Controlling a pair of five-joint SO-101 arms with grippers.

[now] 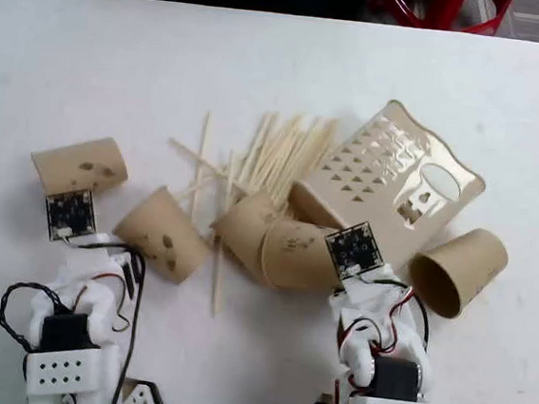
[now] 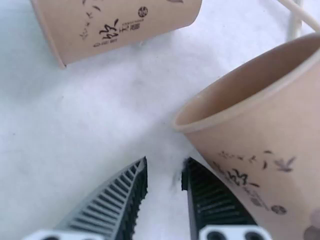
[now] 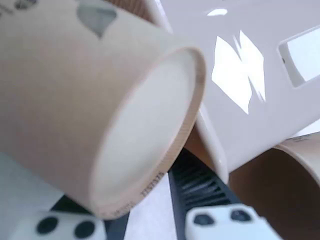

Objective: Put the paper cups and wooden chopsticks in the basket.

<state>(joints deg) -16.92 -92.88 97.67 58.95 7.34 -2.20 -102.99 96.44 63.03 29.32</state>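
Several tan paper cups lie on their sides on the white table: one at far left [image 1: 77,164], one [image 1: 161,233] beside it, one in the middle [image 1: 246,228] and one at right [image 1: 459,268]. Wooden chopsticks [image 1: 274,150] lie scattered behind them. The cream basket [image 1: 396,181] is tipped over, its cut-out wall up. My left gripper [image 2: 163,182] is narrowly open over bare table between the far-left cup [image 2: 115,25] and its neighbour [image 2: 260,135]. My right gripper [image 3: 130,175] is slightly open beside a fifth cup [image 3: 100,100] near its base, close to the basket [image 3: 250,100].
The fifth cup [image 1: 298,254] overlaps the middle cup. A stray chopstick [image 1: 217,273] points toward the front edge. Both arm bases [image 1: 64,354] [image 1: 381,385] stand at the front. Bare table spreads at the far left and behind the chopsticks.
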